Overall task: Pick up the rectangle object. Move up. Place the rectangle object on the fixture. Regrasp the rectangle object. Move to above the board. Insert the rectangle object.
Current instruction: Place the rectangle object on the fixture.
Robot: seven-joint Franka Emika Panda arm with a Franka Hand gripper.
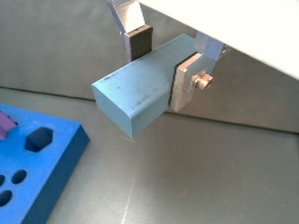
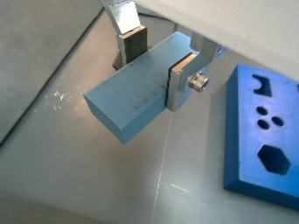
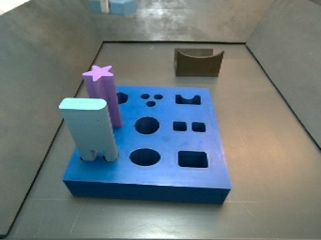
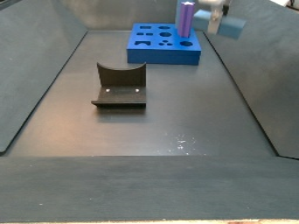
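Above the floor, gripper (image 1: 163,61) clamped on the rectangle object (image 1: 140,96), bar held in the air.
Both wrist views show the silver fingers (image 2: 183,80) pressing the bar's sides, its long axis running crosswise to the fingers, roughly level, one flat end facing the camera. The bar (image 2: 135,101) hangs over bare grey floor just beside the board (image 2: 267,131), not over it. Wrist views catch only an edge of the board (image 1: 35,166). Side views add more: the board (image 3: 157,141) carries a purple star-topped post (image 3: 103,94) and a pale light-blue block (image 3: 88,129); the fixture (image 3: 198,61) sits well apart from it, nothing in its notch. In a side view the bar (image 4: 230,24) shows at the frame's top, high beside the board (image 4: 163,44); fixture (image 4: 119,86) is nearer the camera.
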